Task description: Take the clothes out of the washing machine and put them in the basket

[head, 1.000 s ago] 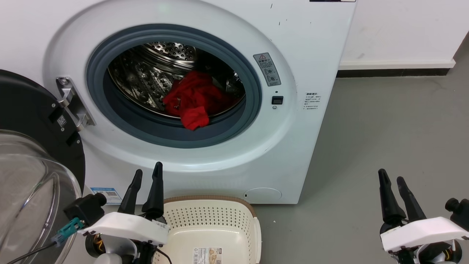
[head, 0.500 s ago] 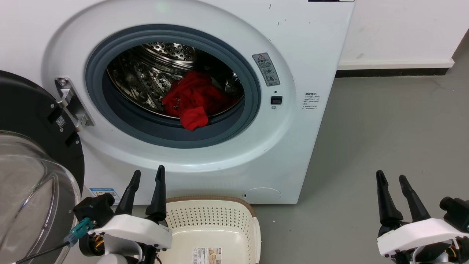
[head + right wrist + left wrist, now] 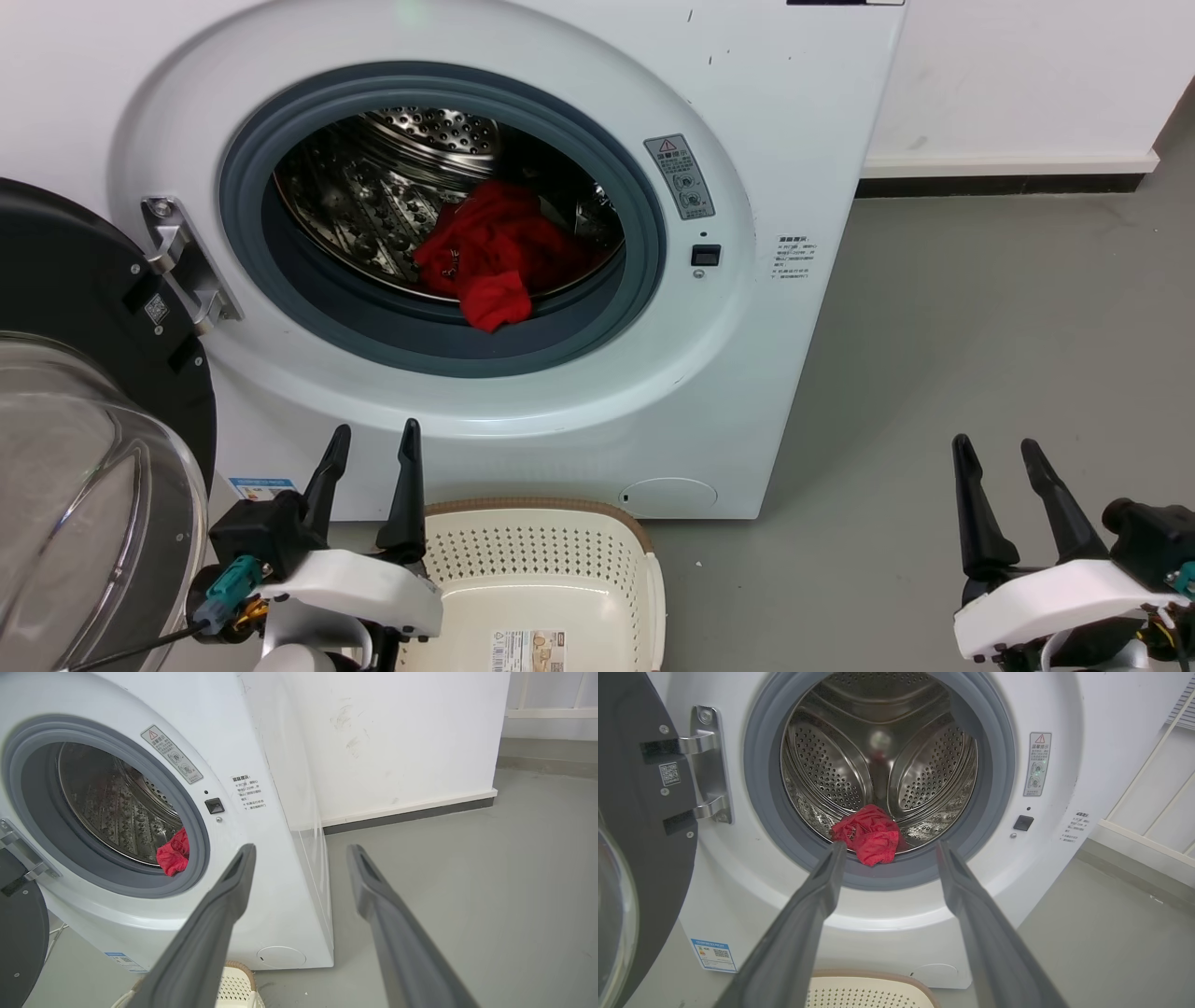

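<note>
Left gripper (image 3: pixel 375 431) and right gripper (image 3: pixel 994 443) both spread wide and empty, facing the open washing machine (image 3: pixel 794 112).
Red clothes (image 3: pixel 490 247) lie bunched at the front of the steel drum (image 3: pixel 373 187), one fold drooping over its lip onto the grey rubber ring (image 3: pixel 392 327). The left claw hovers by the left rim of the cream basket (image 3: pixel 532 506) at the machine's foot. The right one hangs well off to the right, above grey floor (image 3: pixel 934 327). Glass door (image 3: pixel 84 467) swung open at left.

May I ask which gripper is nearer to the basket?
Left. The left gripper sits beside the basket's left rim; the right gripper hangs far off to its right, above the floor.
</note>
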`<state>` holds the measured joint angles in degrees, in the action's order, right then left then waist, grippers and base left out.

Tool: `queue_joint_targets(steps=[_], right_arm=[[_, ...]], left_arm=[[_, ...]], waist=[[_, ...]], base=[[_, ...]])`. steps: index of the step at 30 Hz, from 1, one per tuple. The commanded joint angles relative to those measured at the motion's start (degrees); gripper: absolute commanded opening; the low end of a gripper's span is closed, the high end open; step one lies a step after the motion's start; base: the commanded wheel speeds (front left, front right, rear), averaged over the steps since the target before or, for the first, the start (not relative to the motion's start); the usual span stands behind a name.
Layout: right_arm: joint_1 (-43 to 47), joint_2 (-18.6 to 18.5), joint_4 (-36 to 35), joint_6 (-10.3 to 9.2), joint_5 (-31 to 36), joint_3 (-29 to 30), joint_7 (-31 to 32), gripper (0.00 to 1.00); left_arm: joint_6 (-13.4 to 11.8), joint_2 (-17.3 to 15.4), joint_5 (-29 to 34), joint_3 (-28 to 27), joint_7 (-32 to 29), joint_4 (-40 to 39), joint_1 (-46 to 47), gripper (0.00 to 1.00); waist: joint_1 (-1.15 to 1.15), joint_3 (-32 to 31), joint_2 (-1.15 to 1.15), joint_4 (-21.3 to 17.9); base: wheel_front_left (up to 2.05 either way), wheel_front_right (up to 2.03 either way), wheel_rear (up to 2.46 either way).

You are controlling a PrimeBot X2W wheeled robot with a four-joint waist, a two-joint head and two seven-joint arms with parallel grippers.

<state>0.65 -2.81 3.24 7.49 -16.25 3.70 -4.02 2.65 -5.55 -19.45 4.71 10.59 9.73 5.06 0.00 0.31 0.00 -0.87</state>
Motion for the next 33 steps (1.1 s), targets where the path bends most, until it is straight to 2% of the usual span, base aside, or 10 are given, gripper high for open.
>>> queue_joint_targets(steps=[1,33], right_arm=[[0.21,-0.13,-0.82,0.0,1.24,-0.08,-0.42,1.0],[1.13,-0.12,-2.11,-0.01,15.79,0.14,-2.1,1.0]], left_arm=[[-0.2,-0.37,1.2,0.14,0.43,-0.33,0.7,1.0],[-1.64,0.11,13.99,-0.12,4.09,1.77,1.01,1.0]], waist=[[0.0,-0.01,0.0,-0.02],[0.0,0.29,0.0,-0.55]], base=[[0.0,0.0,0.0],[0.0,0.0,0.0]])
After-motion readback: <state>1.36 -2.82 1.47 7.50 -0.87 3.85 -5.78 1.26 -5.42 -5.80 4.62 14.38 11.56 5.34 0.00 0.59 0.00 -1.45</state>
